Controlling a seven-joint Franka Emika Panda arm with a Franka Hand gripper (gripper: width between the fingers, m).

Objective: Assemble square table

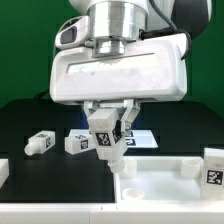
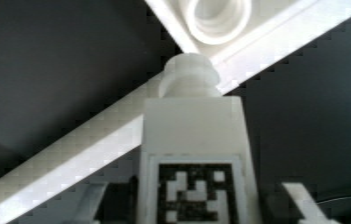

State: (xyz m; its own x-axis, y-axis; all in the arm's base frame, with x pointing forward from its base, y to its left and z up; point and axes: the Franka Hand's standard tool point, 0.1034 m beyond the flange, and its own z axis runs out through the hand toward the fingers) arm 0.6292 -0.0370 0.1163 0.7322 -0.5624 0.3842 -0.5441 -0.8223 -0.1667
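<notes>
Gripper (image 1: 108, 136) hangs over the middle of the black table (image 1: 25, 125), jaws drawn in part-way and pinching a leg (image 1: 106, 142) from both sides; the leg is clearly tilted, tag facing the exterior camera, narrow peg end pointing down. Slab (image 1: 165, 198) lies flat along the table's front edge, reaching toward the exterior view's right corner; its corner hole (image 1: 130, 190) is near the held leg's lower end. In the wrist view the leg (image 2: 190, 130) fills the centre and its peg tip sits just short of the corner hole (image 2: 216, 14) in the slab (image 2: 270, 45); whether the tip touches the slab I cannot tell. Second leg (image 1: 40, 145) and third leg (image 1: 78, 142) lie on their sides toward the exterior view's left edge; fourth leg (image 1: 213, 166) stands at the exterior view's right edge; the marker board (image 1: 145, 138) lies behind the gripper.
</notes>
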